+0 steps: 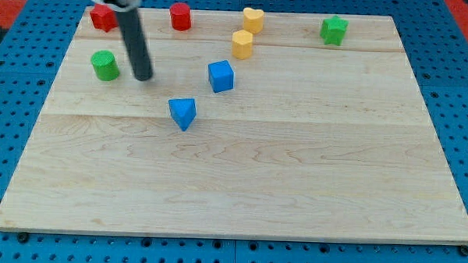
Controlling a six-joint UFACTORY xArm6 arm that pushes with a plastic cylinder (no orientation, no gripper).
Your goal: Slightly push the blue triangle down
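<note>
The blue triangle (182,112) lies on the wooden board left of centre. My tip (144,77) rests on the board up and to the left of it, a short gap away and not touching. A blue cube (220,75) sits up and to the right of the triangle. The rod rises from the tip toward the view's top.
A green cylinder (105,65) sits left of my tip. A red block (103,18) and a red cylinder (180,16) lie along the top edge. Two yellow blocks (253,20) (242,44) sit top centre. A green block (333,29) is at top right.
</note>
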